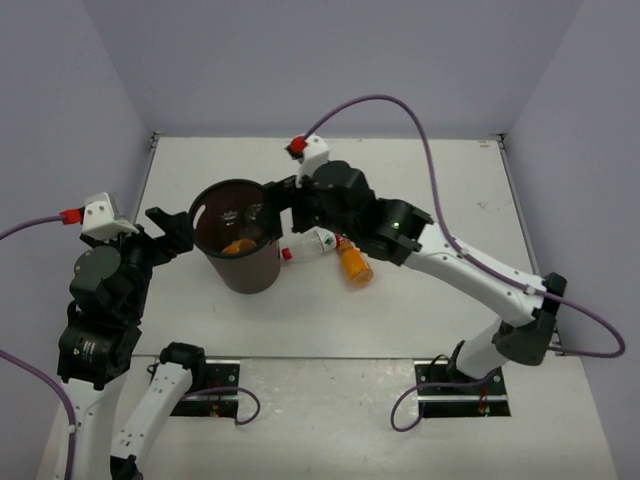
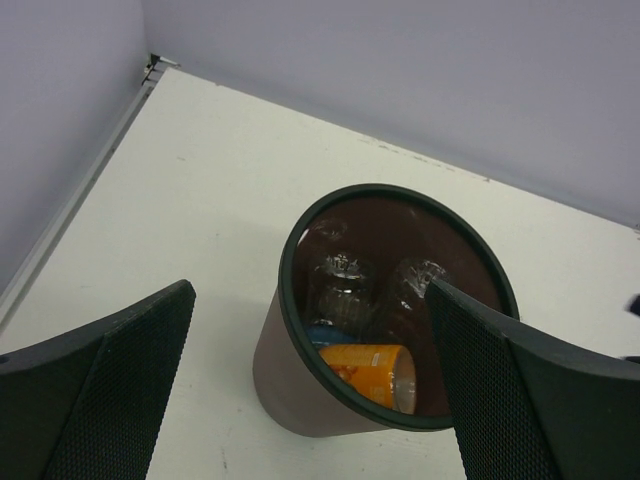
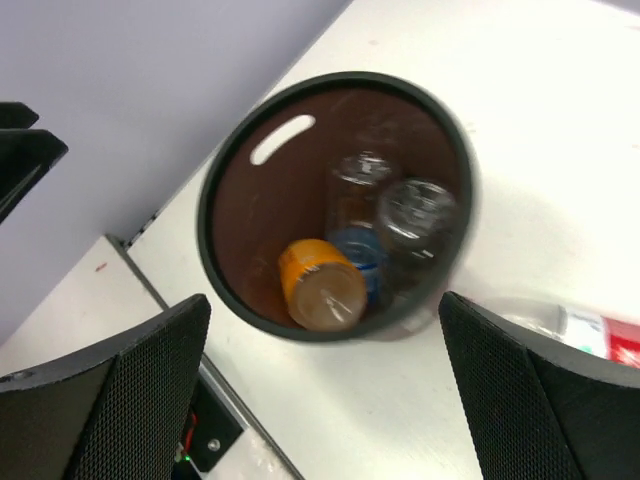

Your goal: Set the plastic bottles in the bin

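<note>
Below our right gripper (image 3: 322,300), jaws wide, empty: bin (image 3: 240,210), four bottles (image 3: 357,255) inside. Under its wrist: red-labelled bottle (image 1: 312,244), orange bottle (image 1: 354,263), loose. Left gripper (image 2: 310,288) equally wide. Hazard, we judge: a nudge rolls them.

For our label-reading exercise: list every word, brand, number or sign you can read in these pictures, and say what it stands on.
No text can be read in any view.
red-labelled bottle beside the bin: label too small to read.
orange bottle inside the bin: print blurred.
blue-labelled bottle inside the bin: label blurred.
</note>
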Robot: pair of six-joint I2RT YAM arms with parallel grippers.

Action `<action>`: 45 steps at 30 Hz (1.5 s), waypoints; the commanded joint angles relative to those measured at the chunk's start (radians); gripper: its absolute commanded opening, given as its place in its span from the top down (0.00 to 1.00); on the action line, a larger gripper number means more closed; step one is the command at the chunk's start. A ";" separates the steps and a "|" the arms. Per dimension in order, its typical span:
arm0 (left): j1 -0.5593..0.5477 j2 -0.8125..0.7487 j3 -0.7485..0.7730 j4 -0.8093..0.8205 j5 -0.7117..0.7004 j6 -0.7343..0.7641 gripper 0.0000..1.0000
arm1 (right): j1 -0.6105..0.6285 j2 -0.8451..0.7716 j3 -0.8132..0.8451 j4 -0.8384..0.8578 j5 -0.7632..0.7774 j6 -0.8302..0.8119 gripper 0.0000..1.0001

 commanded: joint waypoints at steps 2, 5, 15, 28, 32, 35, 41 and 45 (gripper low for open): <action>0.010 -0.009 -0.031 0.001 0.015 0.016 0.00 | -0.143 -0.275 -0.313 0.019 0.092 0.088 0.01; 0.012 -0.008 -0.040 0.001 0.018 0.010 0.00 | -0.241 -0.384 -0.525 0.057 0.033 0.100 0.01; 0.011 -0.009 -0.100 0.024 0.073 -0.031 0.00 | -0.308 -0.275 -0.759 0.057 0.037 0.064 0.01; 0.010 -0.031 -0.072 -0.041 0.027 -0.037 0.00 | -0.331 0.054 -0.689 0.059 0.017 0.106 0.01; 0.010 -0.035 -0.079 -0.043 0.025 -0.041 0.00 | -0.341 0.101 -0.695 0.057 0.024 0.133 0.01; 0.010 -0.034 -0.080 -0.044 0.024 -0.041 0.00 | -0.344 0.127 -0.699 0.058 0.031 0.149 0.01; 0.010 -0.034 -0.080 -0.044 0.023 -0.046 0.00 | -0.342 0.140 -0.709 0.061 0.040 0.165 0.13; 0.010 -0.035 -0.077 -0.045 0.023 -0.046 0.00 | -0.344 0.101 -0.725 0.062 0.028 0.175 0.38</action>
